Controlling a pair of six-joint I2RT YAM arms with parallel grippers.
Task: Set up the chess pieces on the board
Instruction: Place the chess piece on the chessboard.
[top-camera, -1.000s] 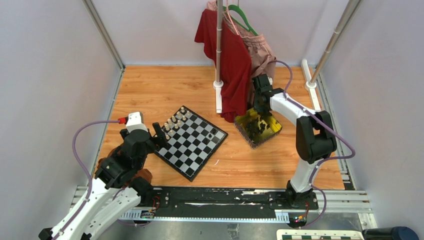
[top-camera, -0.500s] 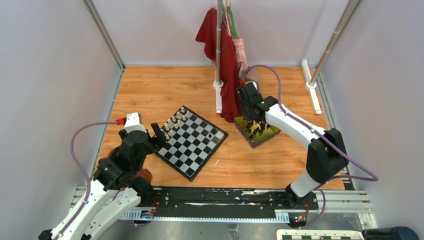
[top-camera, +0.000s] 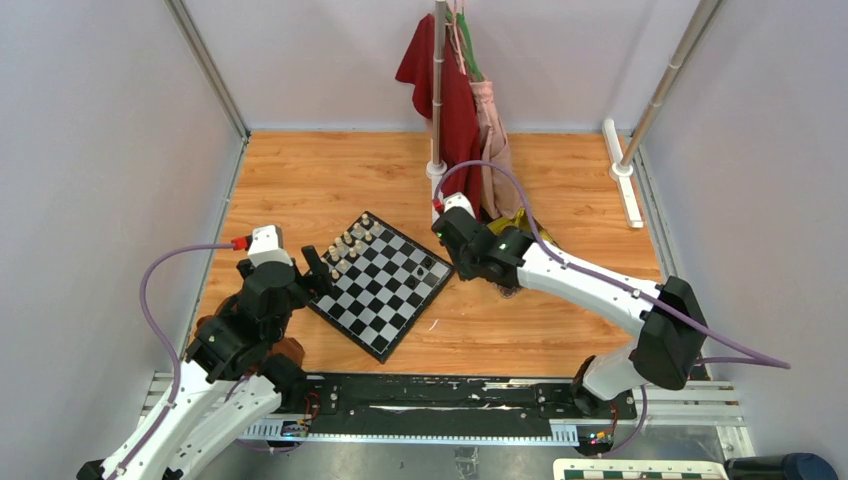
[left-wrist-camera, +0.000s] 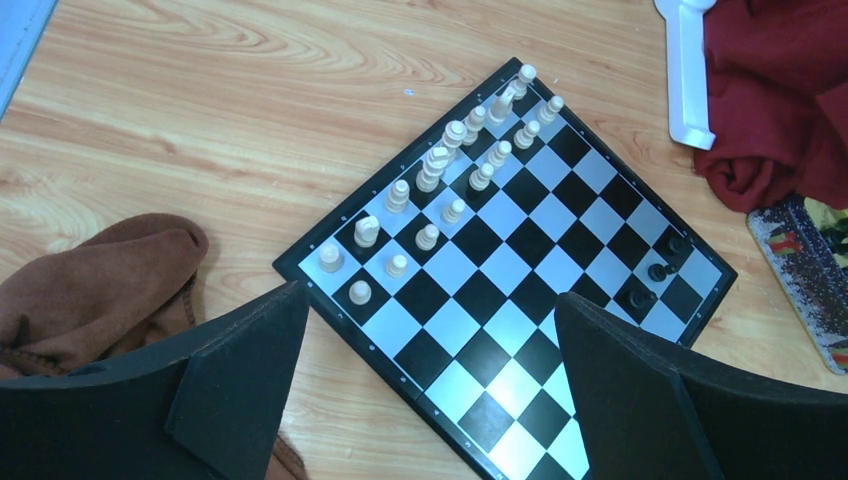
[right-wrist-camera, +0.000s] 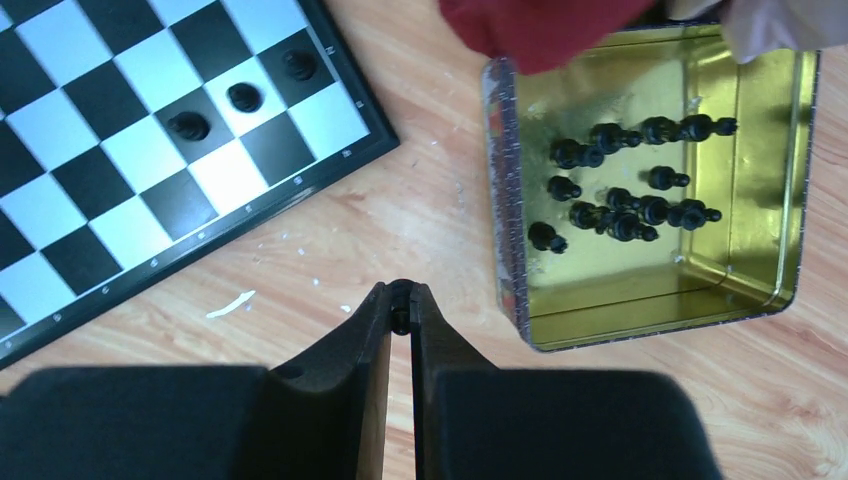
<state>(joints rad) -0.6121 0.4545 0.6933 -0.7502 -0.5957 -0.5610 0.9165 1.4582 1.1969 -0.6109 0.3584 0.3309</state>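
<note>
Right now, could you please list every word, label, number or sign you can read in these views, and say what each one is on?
No legible text in any view.
Tiny pale marks on the board border: too small to read.
Speckled print on the tray outer wall: blurred, no words discernible.

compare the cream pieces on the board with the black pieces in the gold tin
The cream pieces stand upright; the black pieces in the tin mostly lie on their sides. The cream pieces fill two neat rows along one edge of the board; the black ones are scattered loose in the tin. Both are small turned chessmen of similar size.
</note>
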